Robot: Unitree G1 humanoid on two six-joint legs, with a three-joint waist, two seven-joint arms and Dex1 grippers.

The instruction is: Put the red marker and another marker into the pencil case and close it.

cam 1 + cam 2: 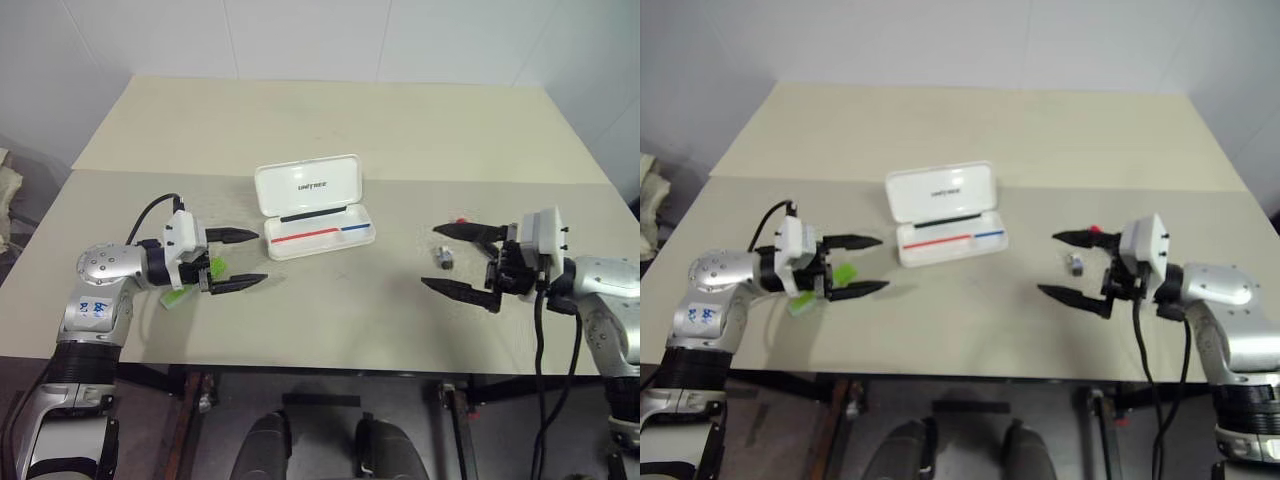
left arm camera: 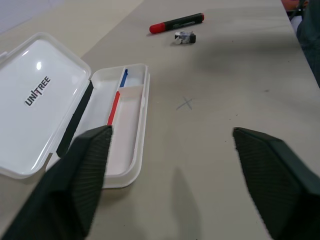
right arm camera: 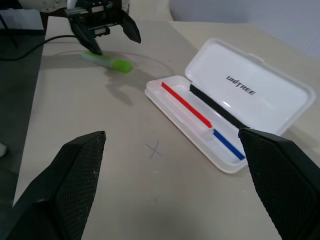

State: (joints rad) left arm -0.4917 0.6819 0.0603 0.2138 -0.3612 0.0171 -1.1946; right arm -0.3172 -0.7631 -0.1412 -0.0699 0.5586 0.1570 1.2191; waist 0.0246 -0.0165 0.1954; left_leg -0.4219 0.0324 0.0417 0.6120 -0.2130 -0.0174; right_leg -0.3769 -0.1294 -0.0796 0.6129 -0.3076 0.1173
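Right wrist view — glossy rounded-corner pencil case (image 3: 260, 95)

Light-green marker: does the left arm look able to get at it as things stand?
Probably yes. The light-green marker lies bare on the table right under the left gripper, whose fingers stand open above it. Nothing lies between them.

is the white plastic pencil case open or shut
Open: the flat white hard-plastic pencil case has its hinged lid raised, baring red and blue stripes inside.
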